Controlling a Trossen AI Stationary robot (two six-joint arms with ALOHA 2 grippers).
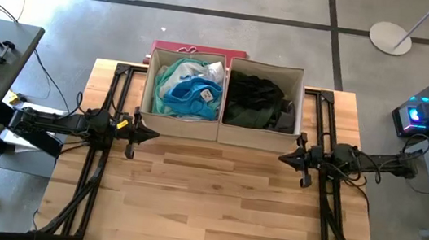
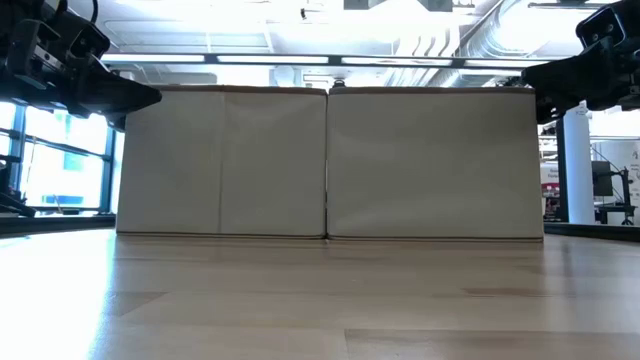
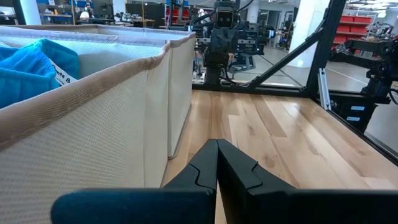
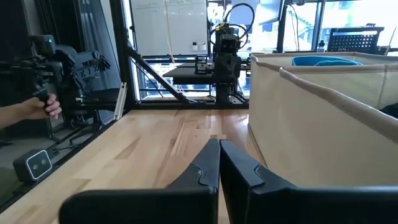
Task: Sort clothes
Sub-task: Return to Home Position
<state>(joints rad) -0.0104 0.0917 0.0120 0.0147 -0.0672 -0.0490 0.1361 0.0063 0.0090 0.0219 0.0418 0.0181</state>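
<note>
The wooden counter (image 1: 213, 202) carries two beige fabric bins, set side by side and touching at its far edge. No garment shows on the boards in front of them. The left bin (image 1: 148, 95) holds the blue and white clothes (image 1: 186, 88), heaped nearly to the rim. The right bin (image 1: 298, 106) holds the dark clothes (image 1: 258, 101), black and deep green, lying lower inside.

The left hand (image 1: 147, 135) hangs just beside the near outer corner of the left bin. Its fingers are pressed together tip to tip and carry nothing. The right hand (image 1: 285, 157) mirrors it at the near outer corner of the right bin, likewise closed and empty.

With everything in a bin, the sorting looks finished, and both arms are already at rest. That calls for no grasp, only keeping both arms still where they are.
</note>
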